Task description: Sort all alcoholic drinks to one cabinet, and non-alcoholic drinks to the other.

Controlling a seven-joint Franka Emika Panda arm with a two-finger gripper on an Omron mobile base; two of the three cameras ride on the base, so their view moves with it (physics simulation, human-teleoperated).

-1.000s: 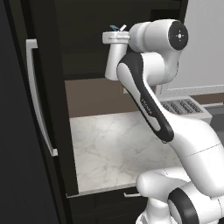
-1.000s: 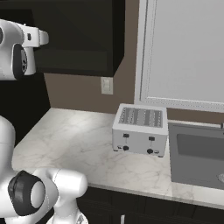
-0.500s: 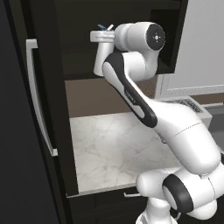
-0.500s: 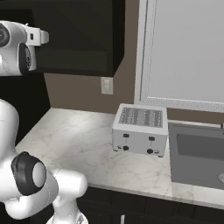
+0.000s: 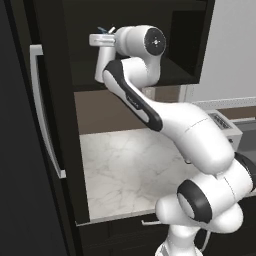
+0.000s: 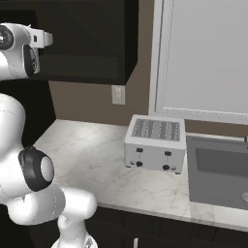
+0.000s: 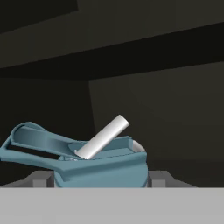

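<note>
**Flask carried up into the dark wall cabinet**

The claw is clamped on the flask. In the hand view its two grey tips sit on either side of the light-blue spout lid, jaws set fairly wide by the flask's girth, and a pale spout sticks up at a slant from the lid. Gripping it near the top, I judge, keeps the flask upright and lets its base go down first onto a shelf.

Beyond the lid lie only dark cabinet panels, so the hand looks into the upper cabinet. From the left base view the wrist sits high at the cabinet's open front, a bit of blue showing at its end, above the marble counter. A toaster stands further right on that counter, next to the sink.

Compared with a second ago, the wrist has swung further left along the cabinet front, at about the same height.
</note>
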